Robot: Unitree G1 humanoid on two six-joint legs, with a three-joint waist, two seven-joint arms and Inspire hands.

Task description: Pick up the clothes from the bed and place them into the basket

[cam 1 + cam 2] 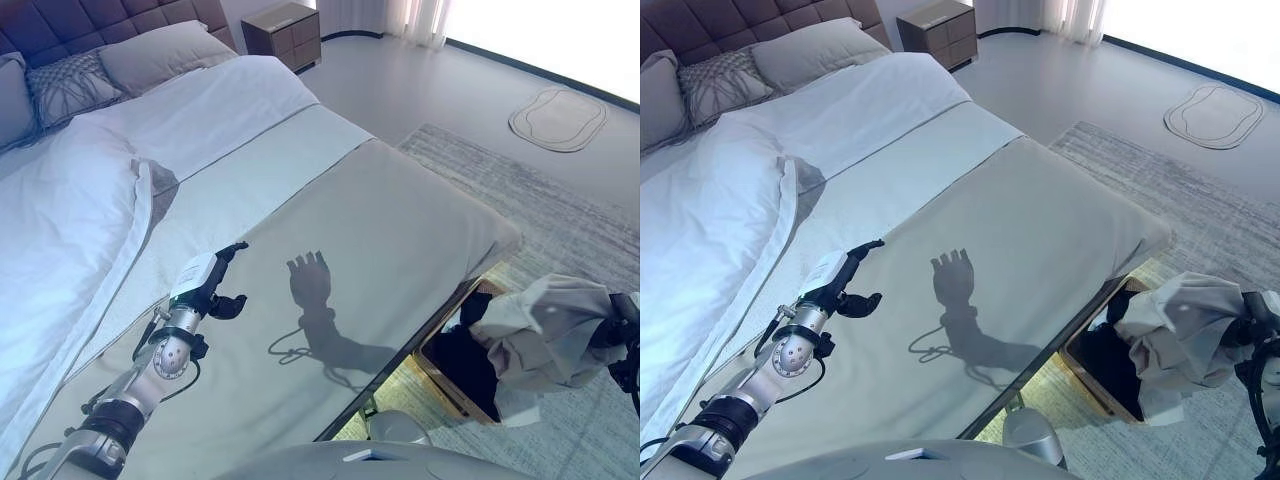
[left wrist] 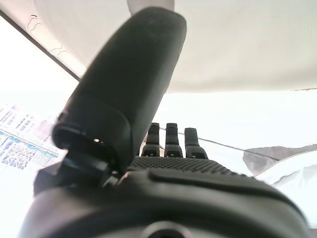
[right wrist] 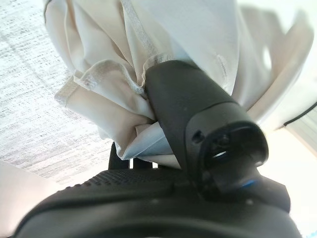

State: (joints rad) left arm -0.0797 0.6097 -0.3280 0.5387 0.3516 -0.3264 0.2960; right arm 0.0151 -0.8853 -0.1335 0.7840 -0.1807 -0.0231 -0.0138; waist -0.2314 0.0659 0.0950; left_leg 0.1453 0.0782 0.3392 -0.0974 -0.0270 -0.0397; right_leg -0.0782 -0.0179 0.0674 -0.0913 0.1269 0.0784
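Garment: we see a pale grey cloth [image 1: 545, 335] bunched at the right edge of the frame, off the bed, hanging over the basket.
Right hand: our right hand [image 3: 198, 124] grips that cloth; in the wrist view the thumb presses into the folds and the fabric is gathered against the palm.
Basket: the basket [image 1: 437, 372] sits on the floor at lower right, just beside the foot corner of the bed, with dark clothes [image 1: 470, 362] already inside.
Left hand: our left hand [image 1: 212, 285] shows at lower left over the bed, fingers relaxed and holding nothing; its wrist view shows straight fingers.
Bed: the bed [image 1: 400, 220] fills the left and centre, with a grey cover, a white duvet [image 1: 60, 220] at left and pillows [image 1: 150, 55] at upper left.
Floor: a rug [image 1: 580, 220] lies at right and a small mat [image 1: 558, 118] at upper right.
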